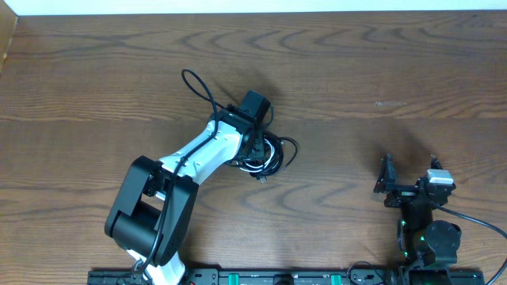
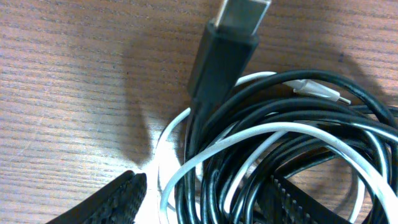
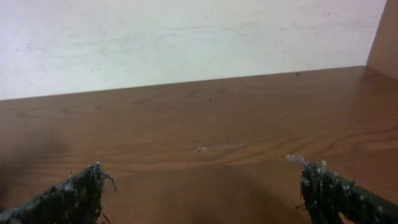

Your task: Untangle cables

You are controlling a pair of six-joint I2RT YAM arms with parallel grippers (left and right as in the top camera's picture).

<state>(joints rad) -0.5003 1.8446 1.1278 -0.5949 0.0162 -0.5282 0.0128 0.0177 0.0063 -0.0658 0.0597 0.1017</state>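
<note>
The table (image 1: 356,71) is seen from above; the cables (image 2: 217,62) are also seen close from the left wrist, the wall (image 3: 186,37) from the right.

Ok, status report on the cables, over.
Left gripper astride black cable and white cable, tangled; grip unclear. Right gripper open, empty. Nothing in the way.

Left arm (image 1: 198,152) covers part of the cables (image 1: 276,161); black plug (image 2: 227,50) cropped at top.

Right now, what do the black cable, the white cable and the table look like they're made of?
Black cable: likely rubbery plastic jacket, slight sheen, moulded matte plug. White cable: smooth glossy plastic, probably, catching highlights. Table: wood or wood-look laminate, brown grain lines, satin; can't tell which.
</note>
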